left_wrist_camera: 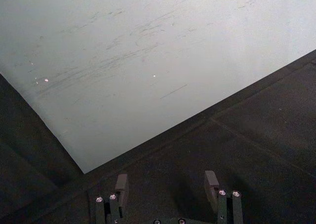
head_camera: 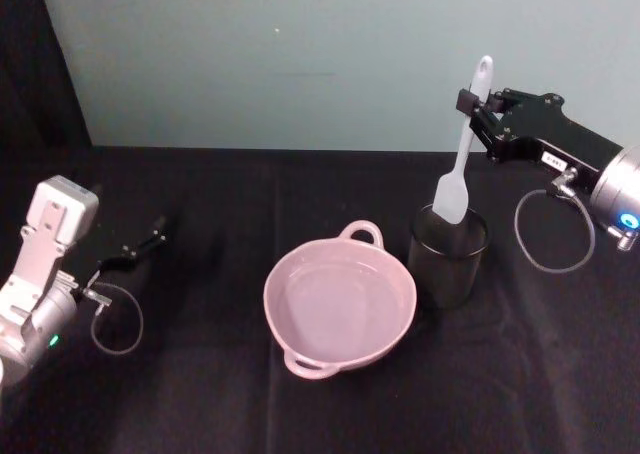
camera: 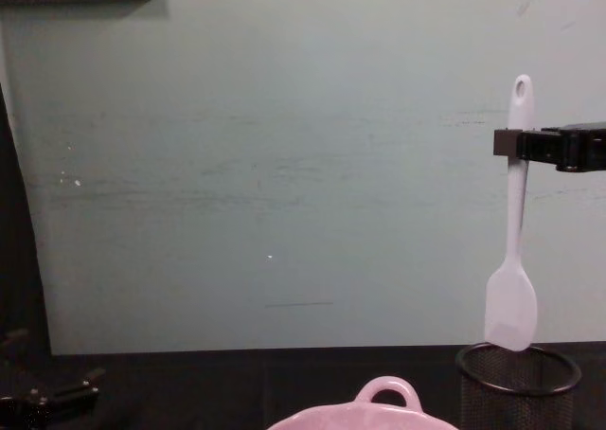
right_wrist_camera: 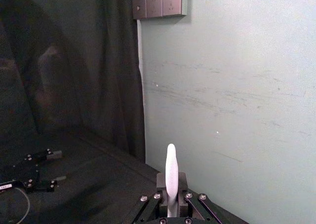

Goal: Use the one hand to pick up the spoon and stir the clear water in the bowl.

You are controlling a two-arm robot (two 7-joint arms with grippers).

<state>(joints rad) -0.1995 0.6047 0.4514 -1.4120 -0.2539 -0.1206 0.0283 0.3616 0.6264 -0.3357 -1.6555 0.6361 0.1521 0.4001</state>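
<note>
White spoon (head_camera: 463, 164) pinched by handle in right claw (head_camera: 470, 109), blade at mesh cup (head_camera: 447, 269) mouth; left claw (head_camera: 155, 232) open, desk's left edge.

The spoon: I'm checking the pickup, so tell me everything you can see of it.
White, plastic-looking spoon: slim handle with an oval hole at its tip, flat rounded blade. It hangs nearly upright, blade down, its upper handle clamped in the right gripper. The blade tip sits at the mouth of the black mesh cup.
</note>
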